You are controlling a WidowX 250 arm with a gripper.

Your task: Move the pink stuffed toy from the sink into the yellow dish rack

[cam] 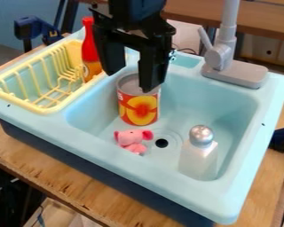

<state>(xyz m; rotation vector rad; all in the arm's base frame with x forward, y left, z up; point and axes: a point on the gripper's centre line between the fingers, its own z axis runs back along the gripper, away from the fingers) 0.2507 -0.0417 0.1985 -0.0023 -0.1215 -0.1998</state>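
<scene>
Gripper (128, 83) wide, near can (138, 109) | sink (209, 99): can, pink toy (131, 139), shaker (198, 157) | red bottle (90, 48) at rack (21, 99)

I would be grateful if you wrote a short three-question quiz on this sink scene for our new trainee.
1. True or false: the pink toy is inside the basin.
2. Which thing in the basin is nearest the gripper?
A) the silver-topped shaker
B) the can
C) the pink toy
3. Fill in the colour: the dish rack beside the basin is ____.

Key: 1 true; 2 B; 3 yellow.
</scene>
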